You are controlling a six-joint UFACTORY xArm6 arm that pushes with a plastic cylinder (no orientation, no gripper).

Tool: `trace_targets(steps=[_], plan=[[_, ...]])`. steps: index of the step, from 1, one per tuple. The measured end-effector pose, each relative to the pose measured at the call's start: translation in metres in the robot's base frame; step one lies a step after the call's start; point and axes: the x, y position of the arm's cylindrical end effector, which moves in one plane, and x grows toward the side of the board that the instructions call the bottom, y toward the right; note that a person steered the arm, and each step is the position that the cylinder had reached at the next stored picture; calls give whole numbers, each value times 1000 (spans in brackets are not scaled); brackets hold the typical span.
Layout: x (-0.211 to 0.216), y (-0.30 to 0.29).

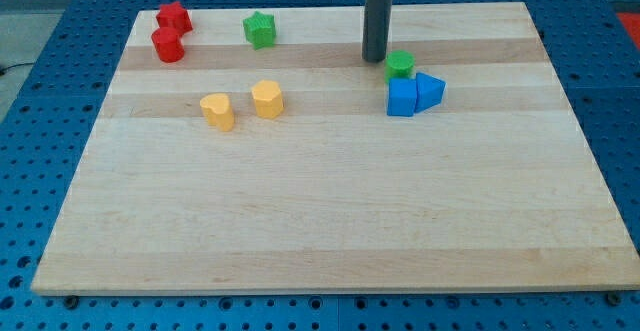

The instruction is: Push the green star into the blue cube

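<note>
The green star (259,29) lies near the view's top, left of centre. The blue cube (402,98) sits right of centre, touching a blue triangular block (431,91) on its right. A second green block (400,65), rounded in shape, rests against the top edge of the blue cube. My tip (374,59) stands just left of this rounded green block, close to it or touching it. It is far to the right of the green star and above-left of the blue cube.
Two red blocks (173,16) (168,45) sit together at the top left corner. Two yellow blocks (217,111) (267,99) lie side by side left of centre. The wooden board (320,221) rests on a blue perforated table.
</note>
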Motion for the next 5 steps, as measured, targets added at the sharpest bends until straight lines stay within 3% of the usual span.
trace_targets(steps=[1, 2, 3, 4, 5], plan=[[-71, -36], [-87, -129], [-54, -163], [-38, -125], [-51, -172]])
